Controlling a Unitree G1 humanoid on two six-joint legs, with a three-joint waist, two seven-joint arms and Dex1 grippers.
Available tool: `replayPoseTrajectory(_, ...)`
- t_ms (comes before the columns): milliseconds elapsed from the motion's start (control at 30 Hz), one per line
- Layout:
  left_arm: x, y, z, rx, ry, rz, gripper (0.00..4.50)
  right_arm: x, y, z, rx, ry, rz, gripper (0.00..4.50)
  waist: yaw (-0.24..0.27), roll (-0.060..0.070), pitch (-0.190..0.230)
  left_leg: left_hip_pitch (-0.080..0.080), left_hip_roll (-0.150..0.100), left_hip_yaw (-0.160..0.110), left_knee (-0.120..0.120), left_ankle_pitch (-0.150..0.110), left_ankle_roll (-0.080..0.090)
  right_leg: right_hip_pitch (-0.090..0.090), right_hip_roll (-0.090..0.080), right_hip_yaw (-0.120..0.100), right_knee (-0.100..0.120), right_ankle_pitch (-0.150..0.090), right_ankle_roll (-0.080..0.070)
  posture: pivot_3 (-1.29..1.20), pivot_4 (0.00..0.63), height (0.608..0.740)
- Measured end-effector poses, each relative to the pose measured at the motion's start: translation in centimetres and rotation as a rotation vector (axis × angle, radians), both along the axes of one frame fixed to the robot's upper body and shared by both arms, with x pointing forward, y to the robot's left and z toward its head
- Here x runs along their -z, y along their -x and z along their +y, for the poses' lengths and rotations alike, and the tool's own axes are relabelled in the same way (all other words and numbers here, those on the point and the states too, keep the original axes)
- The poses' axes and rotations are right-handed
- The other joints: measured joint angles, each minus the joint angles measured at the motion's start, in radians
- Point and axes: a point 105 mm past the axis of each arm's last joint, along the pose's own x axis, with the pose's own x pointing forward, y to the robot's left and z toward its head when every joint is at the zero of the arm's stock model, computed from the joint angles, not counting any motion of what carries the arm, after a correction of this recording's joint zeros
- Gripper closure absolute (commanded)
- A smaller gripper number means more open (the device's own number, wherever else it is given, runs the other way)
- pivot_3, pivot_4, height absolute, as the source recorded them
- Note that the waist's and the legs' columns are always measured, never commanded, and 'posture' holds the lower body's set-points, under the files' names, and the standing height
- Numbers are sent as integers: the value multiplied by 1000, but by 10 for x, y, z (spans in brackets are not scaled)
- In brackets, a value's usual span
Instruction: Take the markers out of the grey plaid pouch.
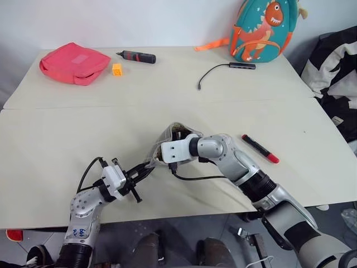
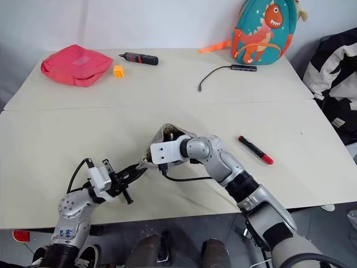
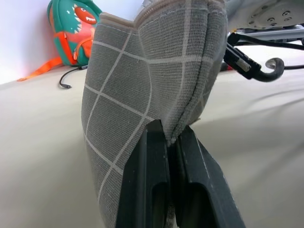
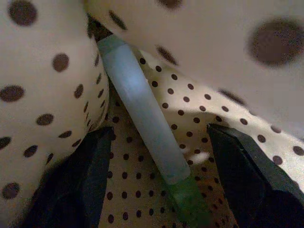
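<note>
Right wrist view: one green marker (image 4: 142,118) inside pouch (image 3: 147,85); one red-ended marker (image 1: 260,148) outside.

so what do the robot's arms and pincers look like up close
Both arms are silver-grey jointed metal with black bands and loose black cables. The left pincer has two flat black fingers behind a white wrist block; the right pincer too. Blue handwriting marks the left forearm.

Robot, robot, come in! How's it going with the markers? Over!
Left hand shut on grey plaid pouch, holding it up. Right hand open inside pouch, fingers either side of green marker. Red-ended marker out on table. Nothing blocking.
</note>
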Motion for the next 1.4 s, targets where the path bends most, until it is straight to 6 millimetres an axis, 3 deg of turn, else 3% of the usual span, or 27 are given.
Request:
replayPoseTrajectory(133, 0, 0, 0, -2, 0, 0, 4500, 2, -1, 3, -1, 3, -27, 1088, -1, 0, 0, 1, 0, 0, -1, 0, 0, 0, 0, 1, 0, 0, 0, 0, 150, 740)
replayPoseTrajectory(167, 0, 0, 0, -2, 0, 0, 4500, 3, -1, 4, -1, 7, -31, 1532, -1, 0, 0, 2, 0, 1, -1, 0, 0, 1, 0, 1, 1, 0, 0, 0, 150, 740)
replayPoseTrajectory(400, 0, 0, -1, -1, 2, 1, 4500, 7, -4, 0, 5, 35, -36, 3557, -1, 0, 0, 3, 0, 1, -1, 0, -1, 1, 0, 1, 1, 0, 0, 0, 150, 740)
replayPoseTrajectory(467, -3, 0, -1, -5, 6, -13, 4500, 3, -1, -1, -10, 42, -48, 3960, 0, 0, 0, 4, 0, 1, -1, 0, -1, 1, -1, 1, 1, 0, 0, 0, 150, 740)
replayPoseTrajectory(800, -12, 1, -3, 4, 10, -52, 4500, -23, 23, -37, 1, -43, 117, 3999, 3, 0, 0, 3, 0, 1, -2, -1, -1, 2, -2, 1, -7, 0, 0, 0, 150, 740)
replayPoseTrajectory(1000, -14, -4, 2, -6, 39, -33, 4500, -58, 43, -50, -32, -150, 231, 3999, 3, 0, 0, 3, 1, 1, -3, -1, -1, 2, -3, 1, -8, 0, 0, 0, 150, 740)
replayPoseTrajectory(1300, -11, -5, 7, -6, 36, -10, 4500, -66, 45, -64, -13, -195, 309, 3999, 3, 0, 0, 3, 1, 1, -3, -1, -1, 2, -3, 1, -9, 0, 0, 0, 150, 740)
replayPoseTrajectory(1400, -11, -6, 8, -14, 37, -12, 4500, -80, 49, -67, -30, -303, 371, 3999, 4, 0, 0, 3, 1, 1, -3, -1, -1, 2, -3, 1, -9, 0, 0, 0, 150, 740)
